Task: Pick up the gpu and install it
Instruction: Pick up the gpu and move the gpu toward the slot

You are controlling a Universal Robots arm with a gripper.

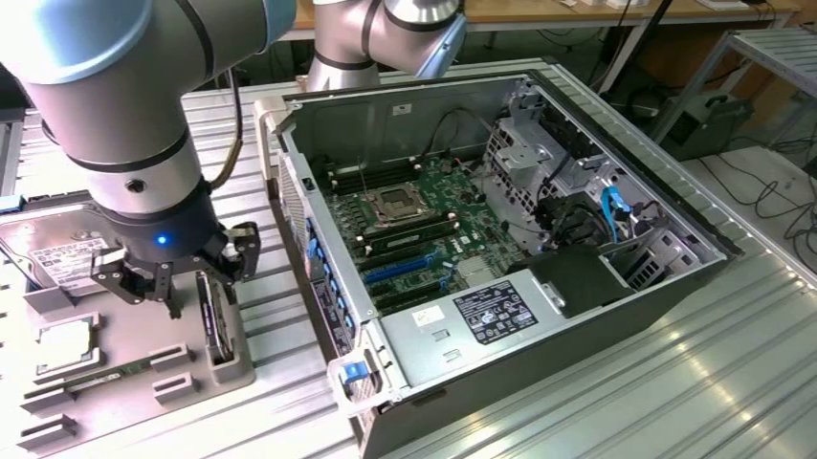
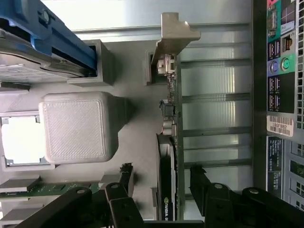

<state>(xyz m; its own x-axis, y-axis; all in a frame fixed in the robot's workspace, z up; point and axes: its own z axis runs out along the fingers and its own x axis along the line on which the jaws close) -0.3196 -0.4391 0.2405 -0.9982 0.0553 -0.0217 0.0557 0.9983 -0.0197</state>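
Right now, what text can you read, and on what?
"NVIDIA": on the thin dark gpu with pale metal bracket.
White sticker on the grey computer case's rear panel: short code, blurred.
Black label on the silver power supply box: too small.
White label on the silver hard drive: too small.

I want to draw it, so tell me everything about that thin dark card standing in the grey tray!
The thin dark circuit card stands on edge in a slot of the grey plastic tray. A pale metal bracket caps one end; a black cover bears a logo. The open black tool straddles it, not gripping.
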